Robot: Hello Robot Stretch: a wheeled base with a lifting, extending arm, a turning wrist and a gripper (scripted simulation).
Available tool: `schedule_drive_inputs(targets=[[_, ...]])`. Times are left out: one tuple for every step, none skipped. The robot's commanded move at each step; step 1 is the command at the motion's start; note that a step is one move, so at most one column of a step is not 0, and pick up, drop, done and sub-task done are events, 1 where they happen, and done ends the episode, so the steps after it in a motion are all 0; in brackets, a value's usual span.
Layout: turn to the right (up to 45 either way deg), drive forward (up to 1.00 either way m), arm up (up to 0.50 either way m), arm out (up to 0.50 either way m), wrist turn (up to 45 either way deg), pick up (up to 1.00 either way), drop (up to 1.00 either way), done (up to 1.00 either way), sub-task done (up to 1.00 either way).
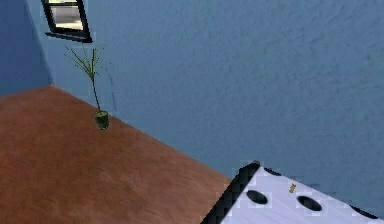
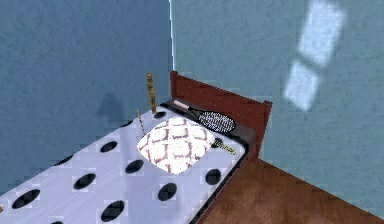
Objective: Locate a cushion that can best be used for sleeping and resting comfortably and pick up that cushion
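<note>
One cushion (image 2: 175,145) on one spotted bed (image 2: 130,185), one racket (image 2: 212,122), one plant (image 1: 97,95), end effector state untellable

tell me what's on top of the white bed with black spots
A square white cushion with a reddish check pattern lies on the spotted bed, a dark racket beside the brown wooden headboard. Anything under the cushion is covered.

Cushion (image 2: 172,143) on bed (image 2: 60,172), racket (image 2: 216,122) btwn it & headboard (image 2: 245,108). Fwd view: plant (image 1: 97,95) on floor by wall, under window (image 1: 68,15).
</note>
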Motion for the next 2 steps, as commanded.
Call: schedule_drive_inputs(targets=[[0.0, 0.0, 0.08, 0.0, 0.0, 0.0, 0.0, 0.0, 0.0], [0.0, 0.0, 0.0, 0.46, 0.0, 0.0, 0.0, 0.0, 0.0]])
